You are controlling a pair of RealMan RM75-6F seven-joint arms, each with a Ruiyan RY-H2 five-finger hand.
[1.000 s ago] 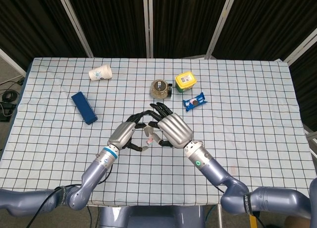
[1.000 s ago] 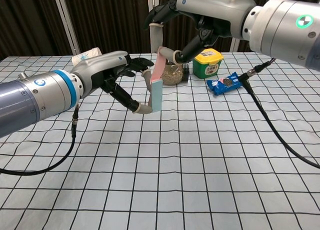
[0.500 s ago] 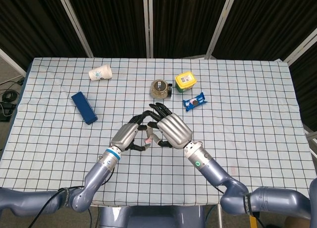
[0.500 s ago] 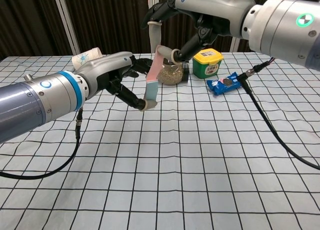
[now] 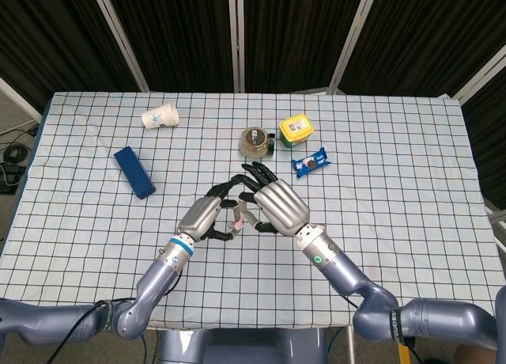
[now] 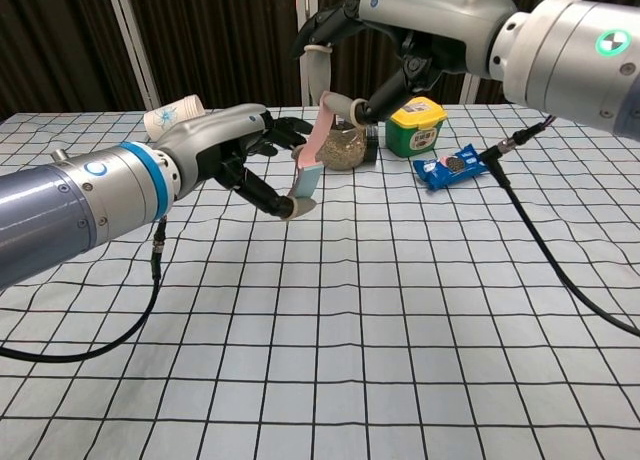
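A thin flat pack, pink at its upper end and light blue at its lower end, hangs tilted above the table between both hands. My left hand grips its lower end from the left, thumb under the bottom edge. My right hand reaches down from the upper right and pinches the pack's top end between thumb and a finger. From the head camera the two hands, left hand and right hand, meet over the table's near middle, and only a pink sliver of the pack shows between them.
On the checked cloth behind the hands stand a round jar, a green tub with a yellow lid and a blue snack packet. A paper cup lies on its side at the far left, with a dark blue box nearer.
The pack has tipped from upright to slanted and its lower end has swung left. My left hand has closed in more tightly around that end. The right hand has barely moved.
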